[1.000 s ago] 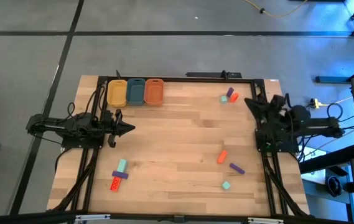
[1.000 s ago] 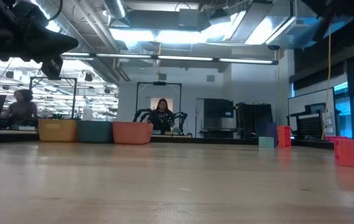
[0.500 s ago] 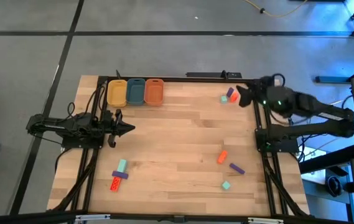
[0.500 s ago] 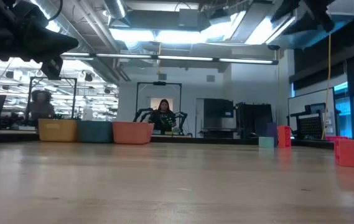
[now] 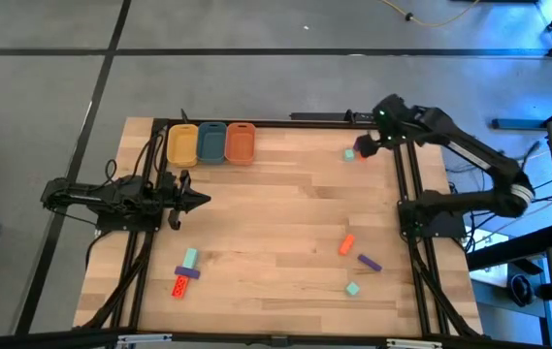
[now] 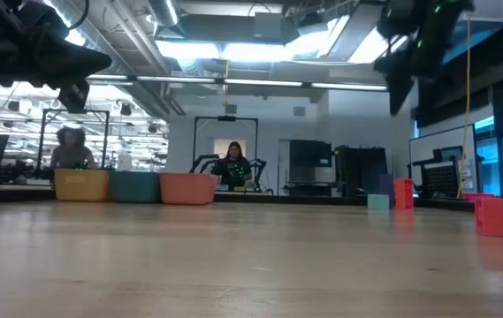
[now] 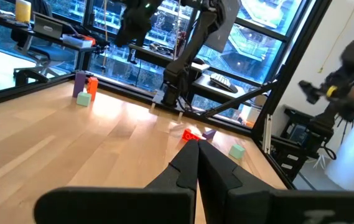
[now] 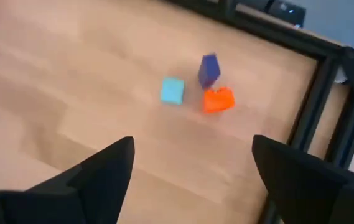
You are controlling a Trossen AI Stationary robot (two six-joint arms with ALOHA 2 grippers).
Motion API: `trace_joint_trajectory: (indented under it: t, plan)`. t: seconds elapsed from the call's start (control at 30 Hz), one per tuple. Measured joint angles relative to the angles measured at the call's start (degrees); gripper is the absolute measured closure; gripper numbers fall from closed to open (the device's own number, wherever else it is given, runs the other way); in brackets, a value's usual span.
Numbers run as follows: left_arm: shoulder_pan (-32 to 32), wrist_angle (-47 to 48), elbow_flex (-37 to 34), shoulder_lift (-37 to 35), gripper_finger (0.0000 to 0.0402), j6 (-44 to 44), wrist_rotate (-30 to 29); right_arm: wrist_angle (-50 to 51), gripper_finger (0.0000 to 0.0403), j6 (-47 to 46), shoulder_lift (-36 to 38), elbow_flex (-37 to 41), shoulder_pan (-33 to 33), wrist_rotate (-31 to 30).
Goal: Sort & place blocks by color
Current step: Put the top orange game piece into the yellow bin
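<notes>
Three small blocks lie together at the table's far right: a teal cube point(image 8: 172, 90), a purple block point(image 8: 209, 68) and an orange block point(image 8: 218, 99). My right gripper point(image 8: 192, 168) hangs open above them, pointing steeply down, with nothing between its fingers. In the high view it point(image 5: 363, 145) covers part of this group, and the teal cube point(image 5: 347, 153) shows beside it. More blocks lie near right point(image 5: 346, 244) and near left point(image 5: 186, 272). My left gripper point(image 5: 198, 201) rests shut at the table's left side.
A yellow tub point(image 5: 181, 144), a blue tub point(image 5: 211, 142) and an orange tub point(image 5: 241, 142) stand in a row at the far left. A black frame rail point(image 8: 313, 118) runs close beside the far-right blocks. Bare wood lies across the table's middle point(image 5: 276, 213).
My right arm has swung from the table's right edge out toward the far right corner. Its gripper has tipped from about level to pointing steeply down over the three far-right blocks. No block has moved.
</notes>
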State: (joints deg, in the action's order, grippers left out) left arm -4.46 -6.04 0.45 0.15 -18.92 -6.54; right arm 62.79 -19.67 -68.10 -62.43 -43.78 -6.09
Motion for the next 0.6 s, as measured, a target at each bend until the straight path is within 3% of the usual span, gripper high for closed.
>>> trace_joint_trajectory:
  t: [0.3,0.6]
  plan:
    - [0.0,0.0,0.0,0.0,0.0401,0.0,0.0,-3.1,0.0076,11.0,-13.1,1.8,-5.0,0.2]
    - [0.0,0.0,0.0,0.0,0.0401,0.0,0.0,-7.7,0.0076,11.3,-22.3,1.8,-7.3,0.2]
